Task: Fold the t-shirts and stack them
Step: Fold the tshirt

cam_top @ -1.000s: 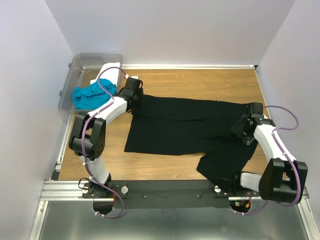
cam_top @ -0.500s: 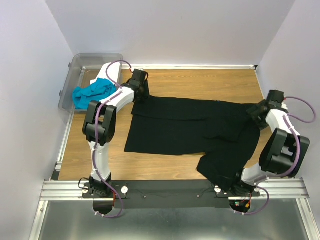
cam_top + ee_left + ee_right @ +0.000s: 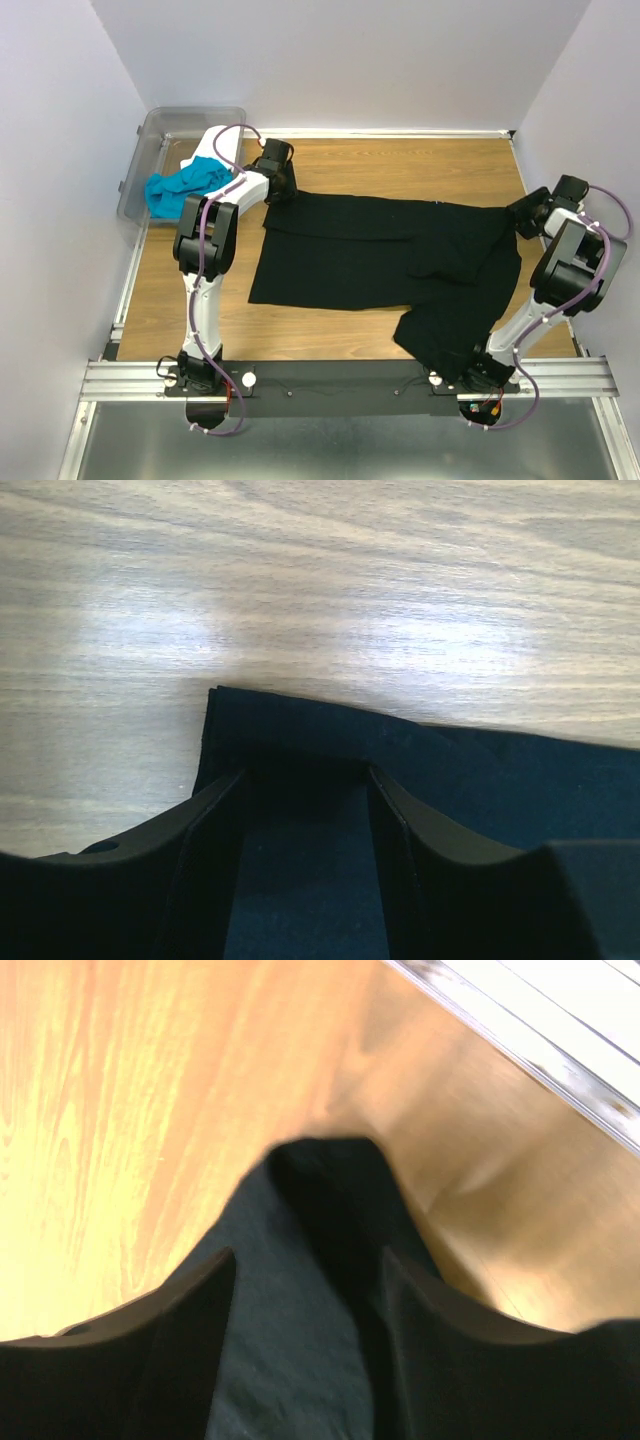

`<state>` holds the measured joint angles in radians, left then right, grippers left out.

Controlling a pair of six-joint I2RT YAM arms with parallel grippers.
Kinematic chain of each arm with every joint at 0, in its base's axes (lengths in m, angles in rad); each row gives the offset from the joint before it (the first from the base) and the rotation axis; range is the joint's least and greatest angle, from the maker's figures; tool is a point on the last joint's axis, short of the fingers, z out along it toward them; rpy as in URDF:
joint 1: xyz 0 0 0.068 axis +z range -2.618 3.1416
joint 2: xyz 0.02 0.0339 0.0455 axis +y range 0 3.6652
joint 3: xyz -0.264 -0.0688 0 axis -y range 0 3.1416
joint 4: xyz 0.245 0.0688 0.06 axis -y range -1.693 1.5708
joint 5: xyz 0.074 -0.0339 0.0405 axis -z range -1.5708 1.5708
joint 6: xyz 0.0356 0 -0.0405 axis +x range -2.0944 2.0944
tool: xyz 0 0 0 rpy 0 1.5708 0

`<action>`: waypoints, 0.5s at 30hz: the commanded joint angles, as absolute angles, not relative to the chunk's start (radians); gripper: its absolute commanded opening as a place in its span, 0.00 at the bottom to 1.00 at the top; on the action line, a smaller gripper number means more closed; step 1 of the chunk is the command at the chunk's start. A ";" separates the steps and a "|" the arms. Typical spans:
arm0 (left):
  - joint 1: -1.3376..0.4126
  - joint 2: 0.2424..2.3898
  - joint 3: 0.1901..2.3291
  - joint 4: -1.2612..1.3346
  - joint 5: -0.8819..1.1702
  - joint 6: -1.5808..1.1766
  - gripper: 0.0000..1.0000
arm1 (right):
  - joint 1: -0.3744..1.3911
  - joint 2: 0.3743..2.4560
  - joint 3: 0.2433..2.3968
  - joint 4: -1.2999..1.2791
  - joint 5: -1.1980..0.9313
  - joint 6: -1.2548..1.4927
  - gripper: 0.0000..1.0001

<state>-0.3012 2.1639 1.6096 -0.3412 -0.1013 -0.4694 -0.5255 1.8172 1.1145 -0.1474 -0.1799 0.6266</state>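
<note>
With the black t-shirt (image 3: 370, 255) spread on the tabletop (image 3: 400, 165), the left gripper (image 3: 305, 790) and right gripper (image 3: 305, 1270) hold their jaws apart astride its far corners, so both should pinch deep and lift evenly together.

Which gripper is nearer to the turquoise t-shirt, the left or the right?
Left. The left gripper is at the far left corner of the black t-shirt, close to the turquoise t-shirt; the right gripper is at the black t-shirt's opposite end.
</note>
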 commanded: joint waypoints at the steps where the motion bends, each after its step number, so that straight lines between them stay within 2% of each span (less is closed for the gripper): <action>1: -0.296 2.192 1.628 -0.357 -0.061 -0.480 0.58 | -0.532 1.882 1.167 -0.072 -0.294 0.591 0.63; 4: -0.291 2.206 1.634 -0.364 -0.043 -0.482 0.58 | -0.532 1.934 1.196 -0.071 -0.314 0.572 0.53; 7: -0.287 2.218 1.637 -0.370 -0.035 -0.483 0.58 | -0.532 1.969 1.224 -0.064 -0.327 0.549 0.35; 8: -0.284 2.227 1.641 -0.373 -0.032 -0.489 0.58 | -0.532 1.976 1.233 -0.064 -0.327 0.539 0.20; 11: -0.276 2.233 1.652 -0.388 -0.032 -0.495 0.58 | -0.532 2.015 1.299 -0.063 -0.307 0.520 0.05; 15: -0.250 2.255 1.689 -0.402 -0.005 -0.523 0.55 | -0.532 2.097 1.411 -0.063 -0.319 0.515 0.02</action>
<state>-0.2764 2.1944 1.6562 -0.3485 -0.0479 -0.4889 -0.5247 2.0212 1.3010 -0.1009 -0.2977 0.5446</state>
